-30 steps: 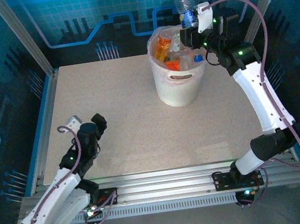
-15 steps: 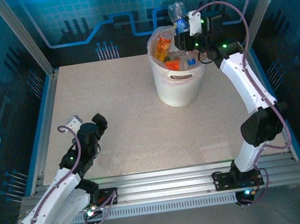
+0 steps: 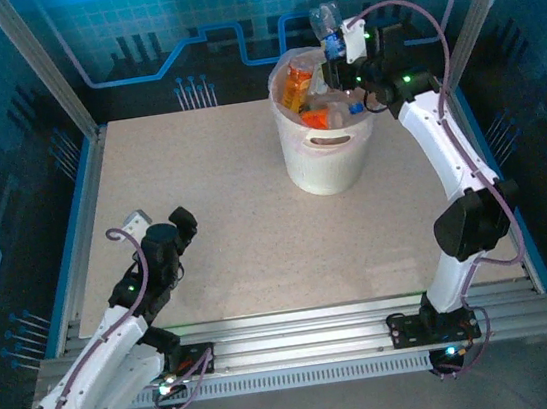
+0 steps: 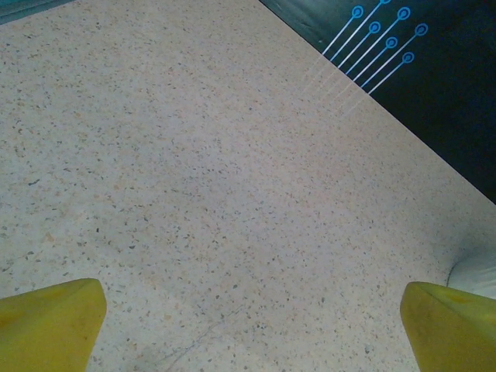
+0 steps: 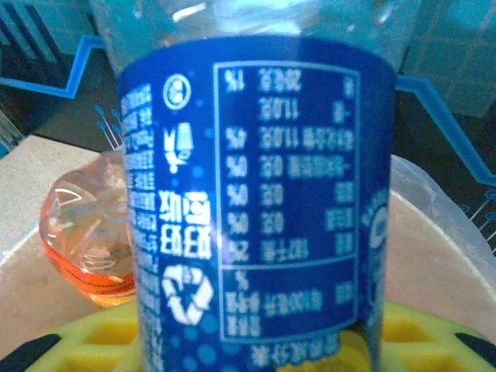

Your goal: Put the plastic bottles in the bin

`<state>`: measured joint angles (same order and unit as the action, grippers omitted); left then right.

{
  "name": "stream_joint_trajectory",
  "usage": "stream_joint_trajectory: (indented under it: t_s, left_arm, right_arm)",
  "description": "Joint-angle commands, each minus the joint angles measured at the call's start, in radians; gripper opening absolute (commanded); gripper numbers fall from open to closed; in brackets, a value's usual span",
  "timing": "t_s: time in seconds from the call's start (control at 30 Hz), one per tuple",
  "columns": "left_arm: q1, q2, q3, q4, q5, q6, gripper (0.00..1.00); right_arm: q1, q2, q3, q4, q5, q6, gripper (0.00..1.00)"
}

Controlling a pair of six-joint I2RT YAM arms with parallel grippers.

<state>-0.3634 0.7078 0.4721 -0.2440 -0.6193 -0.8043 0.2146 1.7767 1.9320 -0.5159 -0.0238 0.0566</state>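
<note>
A flat, pale beige speckled stone-look table top [image 3: 215, 222], edged in blue on its left and right sides, carries a large round white translucent plastic bin [image 3: 324, 163], which stands upright right of centre, near the far edge.

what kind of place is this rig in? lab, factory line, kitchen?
Looks like an enclosed robot test or demo cell, not a home or factory line: aluminium extrusion frame, blue circuit-print wall panels, and two arms bolted to a rail at the edge of a speckled table.
</note>
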Motion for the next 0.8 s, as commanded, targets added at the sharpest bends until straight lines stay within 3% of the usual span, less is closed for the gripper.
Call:
stream_joint_trajectory:
  t_s: [0.0, 0.33, 0.43, 0.53, 0.67, 0.77]
  left_arm:
    - [0.006, 0.002, 0.01, 0.019, 0.014, 0.032, 0.99]
    - [0.006, 0.005, 0.013, 0.02, 0.019, 0.036, 0.99]
    - [0.006, 0.005, 0.019, 0.014, 0.016, 0.039, 0.99]
    - [0.006, 0.005, 0.021, 0.013, 0.015, 0.04, 0.99]
    - [0.006, 0.009, 0.023, 0.013, 0.014, 0.042, 0.99]
    - [0.006, 0.016, 0.028, 0.014, 0.015, 0.049, 0.99]
  right_arm:
    - [-0.019, 0.002, -0.023, 0.009, 0.018, -0.067, 0.38]
    - [-0.047, -0.004, -0.125, 0.05, 0.003, -0.1, 0.45]
    - [-0.048, -0.001, -0.145, 0.047, 0.005, -0.104, 0.51]
    - [-0.05, 0.0, -0.159, 0.041, 0.014, -0.107, 0.62]
    - [-0.052, 0.001, -0.143, 0.014, 0.01, -0.102, 0.89]
    - [-0.051, -0.003, -0.098, -0.012, -0.008, -0.092, 1.0]
